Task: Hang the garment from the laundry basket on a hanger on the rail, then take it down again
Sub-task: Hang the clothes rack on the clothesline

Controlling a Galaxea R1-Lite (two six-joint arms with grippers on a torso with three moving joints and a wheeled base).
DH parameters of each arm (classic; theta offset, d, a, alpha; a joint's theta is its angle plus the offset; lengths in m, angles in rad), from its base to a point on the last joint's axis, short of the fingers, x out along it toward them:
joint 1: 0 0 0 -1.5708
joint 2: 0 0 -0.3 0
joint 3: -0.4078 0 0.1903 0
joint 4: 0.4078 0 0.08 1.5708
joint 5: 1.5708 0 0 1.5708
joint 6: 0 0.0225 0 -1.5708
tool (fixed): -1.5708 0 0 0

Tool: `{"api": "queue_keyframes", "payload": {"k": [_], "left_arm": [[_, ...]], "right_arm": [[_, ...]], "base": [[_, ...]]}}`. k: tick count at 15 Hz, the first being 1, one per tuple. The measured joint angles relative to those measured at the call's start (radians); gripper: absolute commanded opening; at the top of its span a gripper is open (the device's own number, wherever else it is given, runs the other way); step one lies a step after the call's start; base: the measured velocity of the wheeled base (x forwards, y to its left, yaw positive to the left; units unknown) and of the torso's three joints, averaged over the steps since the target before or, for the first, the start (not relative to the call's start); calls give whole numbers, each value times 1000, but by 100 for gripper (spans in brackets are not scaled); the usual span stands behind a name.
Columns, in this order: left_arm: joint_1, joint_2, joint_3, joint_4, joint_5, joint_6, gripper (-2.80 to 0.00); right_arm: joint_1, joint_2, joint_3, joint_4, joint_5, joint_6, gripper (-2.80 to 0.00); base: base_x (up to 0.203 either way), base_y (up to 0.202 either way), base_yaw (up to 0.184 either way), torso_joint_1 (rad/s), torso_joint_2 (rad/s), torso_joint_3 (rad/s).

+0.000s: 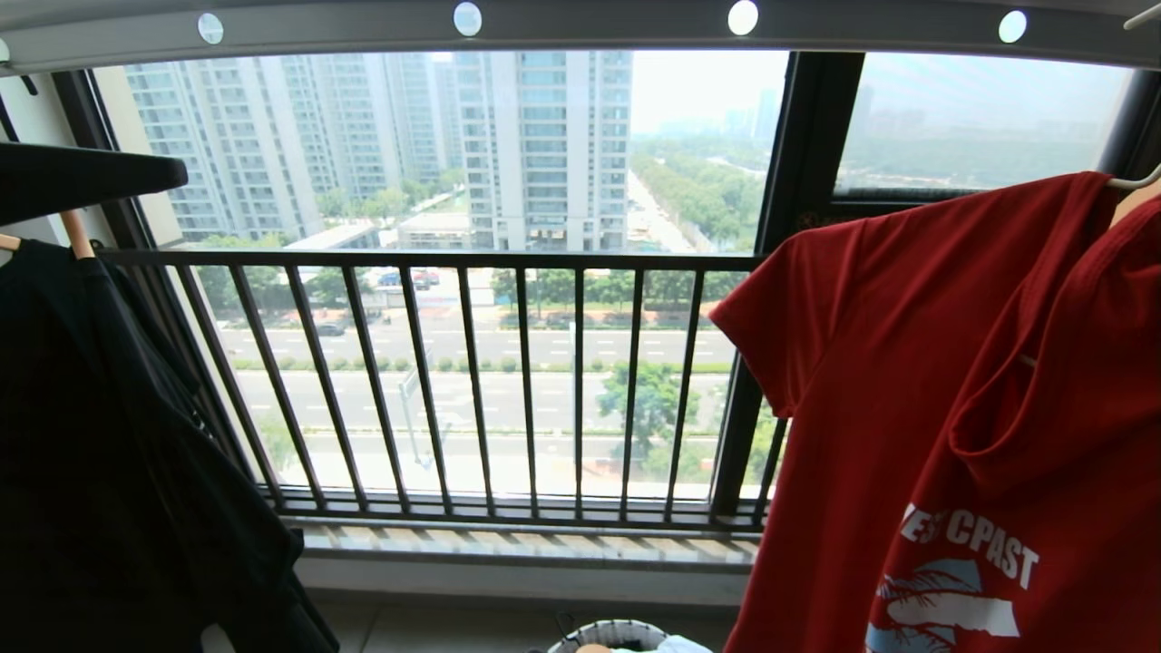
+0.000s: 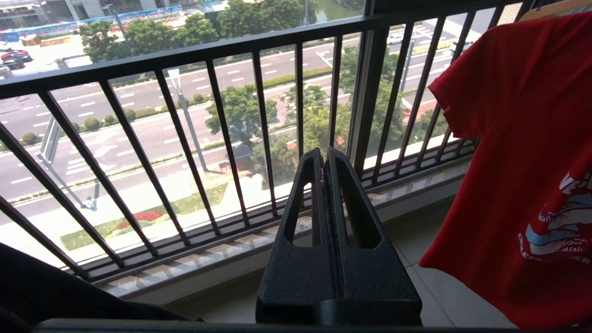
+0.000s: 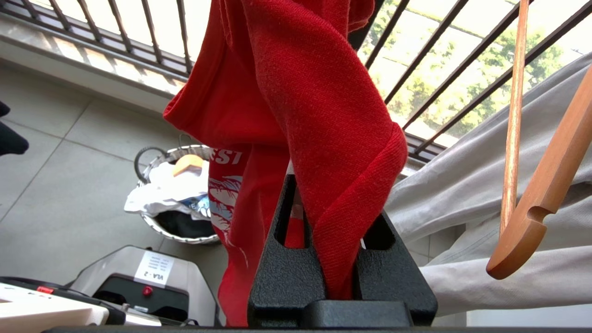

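- Nearest, in the right wrist view, our right hand pinches a fold of the red shirt; the cloth runs between its fingers and rises away from it.
- In the left wrist view, our left hand is pressed together on nothing and points at the railing, apart from the shirt beside it.
- Below, the basket stands on the floor with pale laundry and a small orange piece inside; the shirt's lower part hangs in front of its rim.
- To the right hand's side lie a grey garment and a wooden hanger.
- In the head view the shirt hangs at our right, its shoulder carried on a pale hanger; a black shirt hangs at our left.
- Farthest and overhead runs the rail with its round holes; the pale hanger's hook is out of view, so we cannot tell whether it sits on the rail.
- Risk, as we judge it: the pinch is on a loose fold only, so a pull may drag the shirt askew off one shoulder, or tip the hanger free and drop both.
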Motion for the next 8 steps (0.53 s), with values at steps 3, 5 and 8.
{"api": "queue_keyframes", "payload": {"k": [3, 5, 8], "left_arm": [[0, 0, 0, -1, 0, 0, -280], [0, -1, 0, 0, 0, 0, -280], [0, -2, 0, -1, 0, 0, -280]], "right_arm": [[0, -10, 14, 0, 0, 0, -280], [-1, -15, 19, 1, 0, 0, -280], [-2, -19, 20, -2, 0, 3, -280]], "base": [[0, 0, 0, 157, -325, -176], [0, 0, 0, 153, -324, -170], [0, 0, 0, 110, -237, -120]]}}
